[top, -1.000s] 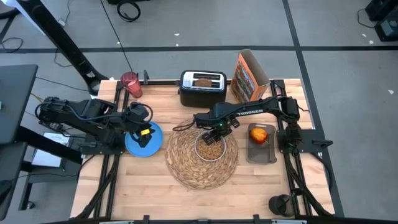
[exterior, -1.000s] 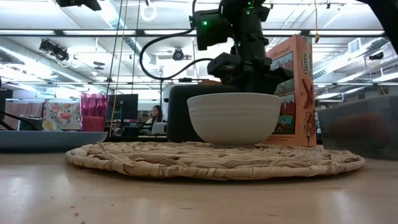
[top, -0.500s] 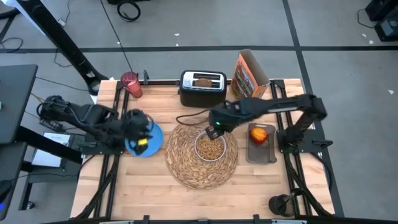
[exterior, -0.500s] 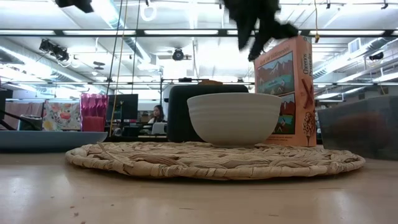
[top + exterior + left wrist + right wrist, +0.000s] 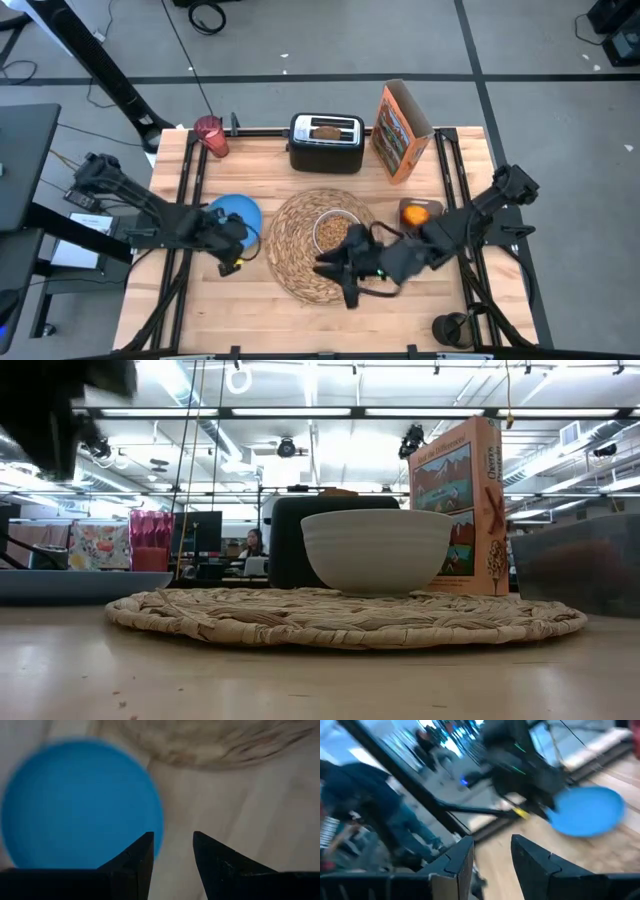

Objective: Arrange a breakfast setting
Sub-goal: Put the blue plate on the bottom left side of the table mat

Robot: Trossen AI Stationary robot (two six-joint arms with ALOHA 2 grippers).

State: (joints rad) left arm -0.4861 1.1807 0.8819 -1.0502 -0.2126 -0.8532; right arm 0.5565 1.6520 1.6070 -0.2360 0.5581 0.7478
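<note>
the left tool [image 5: 232, 252] hangs low over the desk [image 5: 240, 310] just at the near rim of the small blue plate [image 5: 236, 212], its fingers [image 5: 135, 860] parted by a narrow gap and holding nothing. the right tool [image 5: 338, 272] is over the near part of the woven straw placemat [image 5: 300, 275], its fingers [image 5: 455, 865] likewise a little apart and empty, pointing across toward the left arm and the plate.

the white bowl [image 5: 337, 233], filled with brown cereal, sits on the placemat a little back of centre; in the low view it stands upright with the mat's edge clear all around it. the orange-coloured fruit [image 5: 419, 212] lies in a grey tray [image 5: 428, 250] just right of the mat. a toast slice [image 5: 327, 130] sits in the black toaster [image 5: 326, 145] at the back edge, a cereal box [image 5: 398, 130] to its right, the pink-red cup [image 5: 210, 135] at the back left corner.

bare wood lies open along the near edge. the left arm stretches in low from the left side; the right arm is folded, reaching in from the right rail.
</note>
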